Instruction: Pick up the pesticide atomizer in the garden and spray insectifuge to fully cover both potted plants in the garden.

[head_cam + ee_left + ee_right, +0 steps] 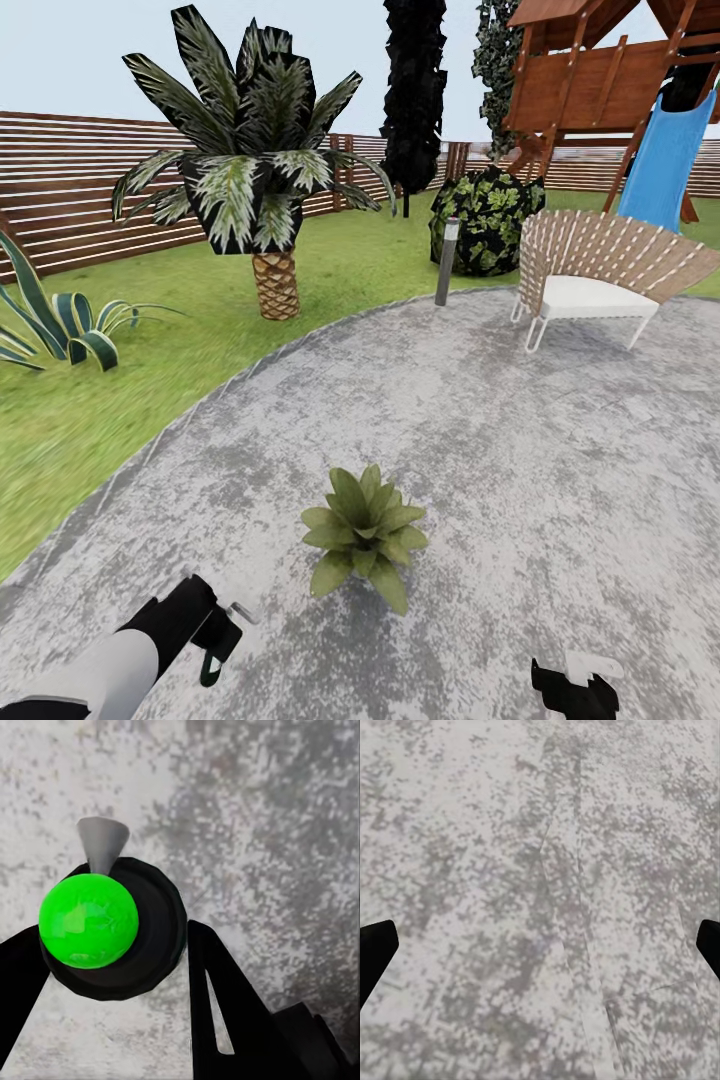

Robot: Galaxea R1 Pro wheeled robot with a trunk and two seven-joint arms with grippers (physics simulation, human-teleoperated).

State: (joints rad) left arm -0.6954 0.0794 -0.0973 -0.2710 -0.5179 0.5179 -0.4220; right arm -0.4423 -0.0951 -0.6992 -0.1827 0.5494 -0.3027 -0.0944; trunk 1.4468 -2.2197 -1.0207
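Head view, 6 o'clock from centre: potted plant [364, 535], a low rosette of pointed green leaves, upright on the grey stone patio [480, 430]; pot hidden under the leaves.

At 7 o'clock of the plant, near but apart from it: left gripper [218, 640] on a black-and-white arm, closed around the pesticide atomizer [214, 655], of which a dark body and a small green spot can be made out.

Left wrist view: left gripper [112, 952] with black fingers [217, 1005] pressed to either side of the pesticide atomizer [154, 937]; round black body, bright green cap, grey cone nozzle pointing away from the camera, speckled paving beneath.

At 5 o'clock of the plant, at the picture's lower edge: right gripper [575, 690], dark, partly cut off.

Right wrist view: right gripper [540, 949] spread wide, fingertips [375, 952] at opposite edges, nothing between them but paving.

Beyond the patio, on grass:
- at 9 o'clock, striped spiky plant [55, 325];
- at 11 o'clock, big palm [250, 190] before the slatted brown fence [60, 185];
- at 1 o'clock, grey post [447, 262], with a dark bush [487, 218] just behind.

At 2 o'clock, on the patio's edge: wicker chair [600, 270] with white cushion; behind it, wooden playset with blue slide [665, 160].
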